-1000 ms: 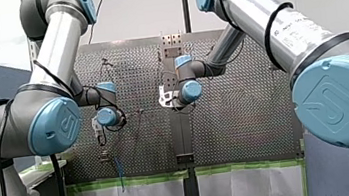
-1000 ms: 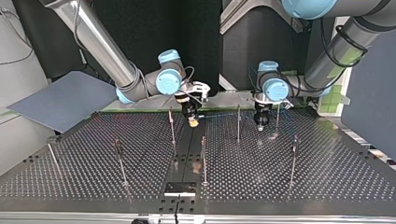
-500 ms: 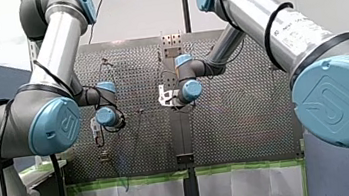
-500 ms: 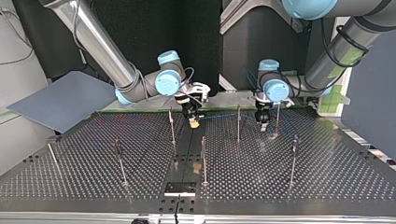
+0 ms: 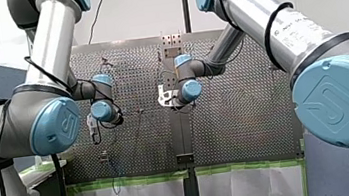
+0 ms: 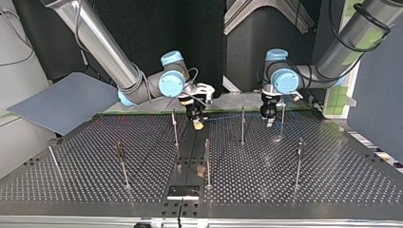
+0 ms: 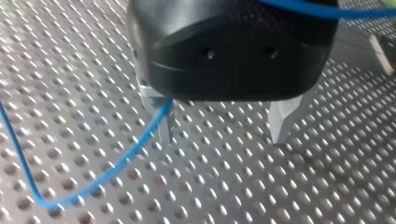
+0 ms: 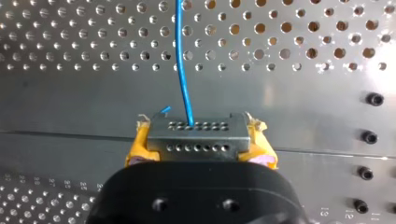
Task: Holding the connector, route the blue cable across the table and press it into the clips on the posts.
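My right gripper (image 6: 196, 120) hangs over the far edge of the table (image 6: 95, 180), its yellow pads (image 8: 136, 150) clamped on the grey connector (image 8: 198, 139). The blue cable (image 8: 181, 60) leaves the connector's face and runs straight ahead over the perforated plate. In the top view my left gripper (image 7: 223, 128) hovers at 3 o'clock from it, with one post (image 6: 243, 124) standing between the two. Its metal fingers (image 7: 281, 119) are spread wide and hold nothing. The cable passes beside one finger and falls into a slack loop on the table below; whether it touches that finger cannot be told. Whether any clip has the cable yet is too fine to make out. The likely trouble lies in that loose loop. With the left gripper holding nothing, a pull on the connector could drag the slack around a post or across the open finger and snag it. A taut snag might then strain the cable at the connector or keep it out of the clips.
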{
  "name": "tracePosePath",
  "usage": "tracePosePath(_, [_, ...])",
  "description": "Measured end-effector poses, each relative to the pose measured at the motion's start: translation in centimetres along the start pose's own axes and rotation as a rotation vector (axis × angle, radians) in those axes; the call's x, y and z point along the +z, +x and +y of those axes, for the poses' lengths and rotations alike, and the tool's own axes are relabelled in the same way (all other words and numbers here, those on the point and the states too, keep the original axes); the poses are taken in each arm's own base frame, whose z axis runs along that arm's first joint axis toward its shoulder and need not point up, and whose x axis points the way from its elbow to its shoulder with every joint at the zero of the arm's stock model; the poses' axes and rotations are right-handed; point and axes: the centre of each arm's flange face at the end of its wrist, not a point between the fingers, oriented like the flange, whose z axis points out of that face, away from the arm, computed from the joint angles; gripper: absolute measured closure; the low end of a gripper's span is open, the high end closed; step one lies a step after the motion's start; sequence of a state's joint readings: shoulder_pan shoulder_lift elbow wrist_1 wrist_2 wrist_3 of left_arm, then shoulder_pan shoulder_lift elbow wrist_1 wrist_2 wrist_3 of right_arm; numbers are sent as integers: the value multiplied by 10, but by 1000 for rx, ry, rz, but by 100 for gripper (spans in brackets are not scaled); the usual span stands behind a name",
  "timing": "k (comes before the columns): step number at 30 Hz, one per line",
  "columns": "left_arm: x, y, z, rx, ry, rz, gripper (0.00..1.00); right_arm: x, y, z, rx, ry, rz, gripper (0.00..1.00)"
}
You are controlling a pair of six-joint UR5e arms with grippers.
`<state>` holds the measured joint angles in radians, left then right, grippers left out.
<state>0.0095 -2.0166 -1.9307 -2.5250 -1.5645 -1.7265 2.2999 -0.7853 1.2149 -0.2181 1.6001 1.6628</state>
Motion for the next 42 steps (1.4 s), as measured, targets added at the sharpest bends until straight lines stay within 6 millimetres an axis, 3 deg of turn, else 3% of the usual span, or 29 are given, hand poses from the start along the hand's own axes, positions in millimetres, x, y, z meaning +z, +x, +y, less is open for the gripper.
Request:
tracePosePath(10, [-31,-17,-6,-35,40,-90,0,-1,-1,1,0,-2,-12,100])
tracePosePath(23, [-68,19,-9,24,78,-18,0,-1,-1,3,-1,-4,-12,100])
tracePosePath(35, [-79,27,-36,26,190,-5,0,-1,-1,0,-6,-1,-12,100])
tracePosePath(42, [-88,31,-41,23,184,3,0,-1,-1,2,-6,-3,-14,100])
